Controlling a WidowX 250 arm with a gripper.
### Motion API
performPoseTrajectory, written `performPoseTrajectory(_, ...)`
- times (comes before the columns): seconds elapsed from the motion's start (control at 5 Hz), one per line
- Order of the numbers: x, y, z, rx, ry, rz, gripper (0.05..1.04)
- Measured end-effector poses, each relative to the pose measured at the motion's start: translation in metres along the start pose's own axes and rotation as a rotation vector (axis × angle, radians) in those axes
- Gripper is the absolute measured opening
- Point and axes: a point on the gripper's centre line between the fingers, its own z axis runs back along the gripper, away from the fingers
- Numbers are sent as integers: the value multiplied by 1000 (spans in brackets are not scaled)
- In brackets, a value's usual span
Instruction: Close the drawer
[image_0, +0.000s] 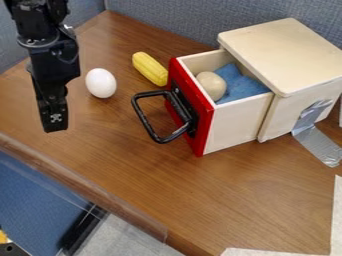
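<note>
- The drawer (235, 122) sticks out of its box (284, 55) on the desk (260, 200) — it needs a push all the way in.
- The gripper (55, 125) hangs well apart from the handle (145, 119) — I can't tell if it is pinched together or spread apart.

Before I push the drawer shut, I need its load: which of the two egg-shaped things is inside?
The beige one, beside the blue thing in the open drawer; the white one is outside, on the table near the corn.
</note>
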Motion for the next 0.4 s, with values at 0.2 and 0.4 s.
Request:
performPoseTrajectory(0.2,0,-3,-5,-20,5,5,1001)
performPoseTrajectory(0.4,16,-9,-12,-2,-52,-5,1001)
